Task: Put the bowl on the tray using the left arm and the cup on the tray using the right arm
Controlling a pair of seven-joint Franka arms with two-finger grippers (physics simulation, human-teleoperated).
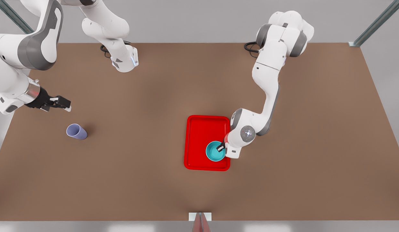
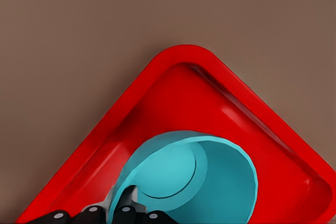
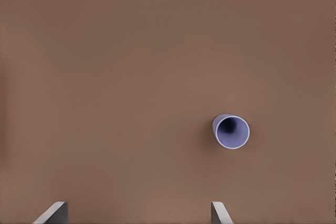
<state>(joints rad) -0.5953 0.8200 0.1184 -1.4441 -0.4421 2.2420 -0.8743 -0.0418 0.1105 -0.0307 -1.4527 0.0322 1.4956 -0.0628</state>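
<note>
The bowl (image 1: pixel 215 151) is seen standing in the tray's (image 1: pixel 202 129) near corner, its rim clamped by the left gripper (image 1: pixel 221 148), whose fingers (image 2: pixel 126 211) straddle the wall. The tray lies on the table (image 1: pixel 154 177). Farther off, at the front view's left, the cup (image 1: pixel 76 131) stands upright, apart from the right gripper (image 1: pixel 64 104), held above with fingers (image 3: pixel 52 213) spread.
</note>
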